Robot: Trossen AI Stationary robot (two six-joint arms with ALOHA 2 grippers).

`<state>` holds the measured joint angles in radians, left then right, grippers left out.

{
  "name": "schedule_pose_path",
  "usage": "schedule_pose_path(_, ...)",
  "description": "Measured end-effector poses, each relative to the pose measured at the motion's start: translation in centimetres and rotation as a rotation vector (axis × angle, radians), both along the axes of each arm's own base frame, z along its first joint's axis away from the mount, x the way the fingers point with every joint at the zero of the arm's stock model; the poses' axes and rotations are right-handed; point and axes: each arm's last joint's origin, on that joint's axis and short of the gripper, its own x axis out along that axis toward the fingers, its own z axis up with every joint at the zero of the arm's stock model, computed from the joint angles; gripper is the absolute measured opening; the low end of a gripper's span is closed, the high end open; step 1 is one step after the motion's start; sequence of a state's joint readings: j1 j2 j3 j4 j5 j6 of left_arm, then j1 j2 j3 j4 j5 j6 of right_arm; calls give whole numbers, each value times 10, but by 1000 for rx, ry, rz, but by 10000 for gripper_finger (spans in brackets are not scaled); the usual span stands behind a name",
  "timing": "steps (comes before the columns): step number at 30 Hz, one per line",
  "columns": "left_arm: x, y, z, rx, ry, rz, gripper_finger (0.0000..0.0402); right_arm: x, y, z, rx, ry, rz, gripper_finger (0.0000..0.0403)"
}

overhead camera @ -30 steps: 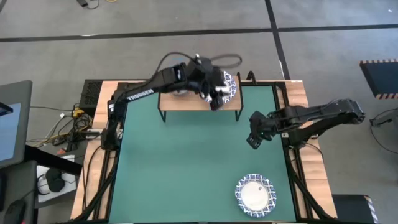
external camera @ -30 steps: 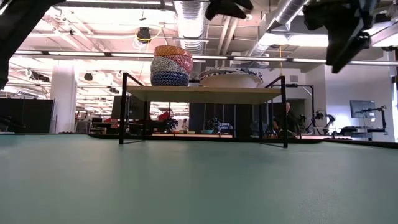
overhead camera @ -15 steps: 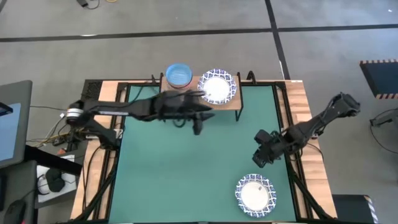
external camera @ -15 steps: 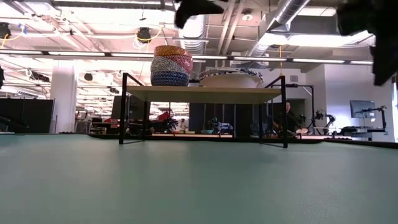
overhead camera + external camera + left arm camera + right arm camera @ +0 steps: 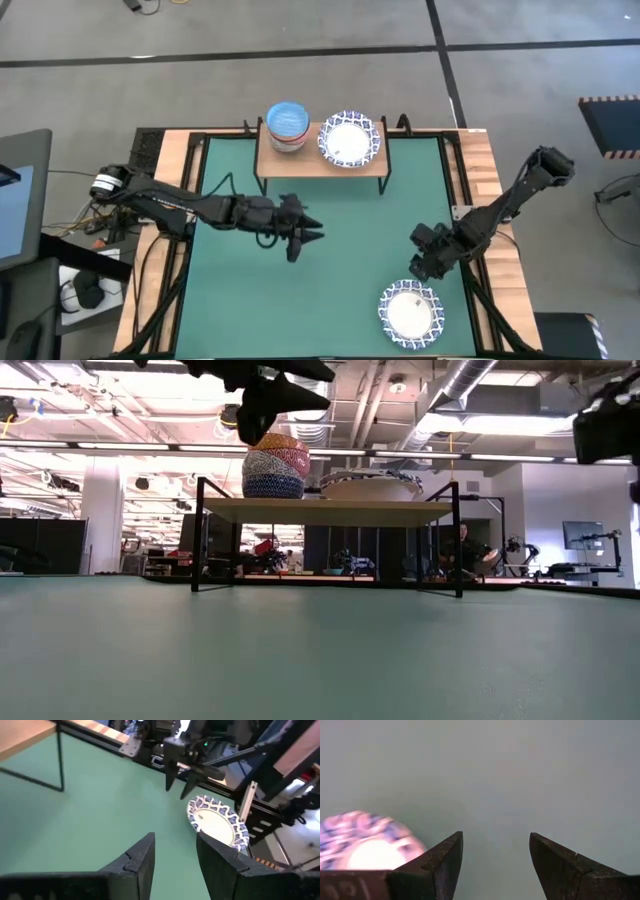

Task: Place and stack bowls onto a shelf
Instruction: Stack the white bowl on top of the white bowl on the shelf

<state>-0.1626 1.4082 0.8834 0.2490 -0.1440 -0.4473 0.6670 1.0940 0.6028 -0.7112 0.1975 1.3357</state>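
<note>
The light-wood shelf (image 5: 312, 163) stands on black legs at the table's far middle. On it sit a stack of small bowls (image 5: 287, 125) with a light blue one on top, and beside it a white bowl with a blue patterned rim (image 5: 350, 140). Another such white bowl (image 5: 410, 312) rests on the green mat at the near right. My left gripper (image 5: 308, 234) hangs open over the mat's middle, pointing toward the table's right. My right gripper (image 5: 424, 266) hangs open, pointing down, just on the far side of the near-right bowl (image 5: 217, 822).
The green mat (image 5: 250, 290) lies bare between the shelf and the near edge, apart from the one bowl. Black rails (image 5: 470, 270) run along the table's left and right sides. In the low view the shelf (image 5: 325, 510) stands across the far middle.
My left gripper has drawn away from the white bowl on the shelf, going toward the near edge and down to the mat's middle; that bowl stays on the shelf. My right gripper has swung toward the near edge and sunk toward the bowl on the mat.
</note>
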Motion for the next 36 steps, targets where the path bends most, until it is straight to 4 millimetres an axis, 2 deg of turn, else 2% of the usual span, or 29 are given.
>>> schedule_pose_path(5, 1, -8, -6, 27, 28, -30, 128, -3, 17, -6, 121, -71, 72, 256)
schedule_pose_path(14, -1, -12, -21, 40, 160, -171, 128, -16, 36, -19, 70, -17, 206, 254)
schedule_pose_path(20, -6, -22, -27, 82, 222, -216, 123, -12, 48, -33, 52, 3, 229, 246)
schedule_pose_path(24, -7, -28, -27, 86, 226, -217, 118, -3, 53, -37, 85, -29, 212, 200)
schedule_pose_path(27, -8, -31, -28, 78, 233, -212, 115, 4, 51, -36, 105, -48, 176, 137)
schedule_pose_path(32, -9, -31, -28, 75, 239, -146, 114, 21, 49, -22, 97, -118, 148, 25)
schedule_pose_path(36, -8, -30, -27, 72, 220, -132, 114, 36, 44, -8, 49, -192, 106, 29)
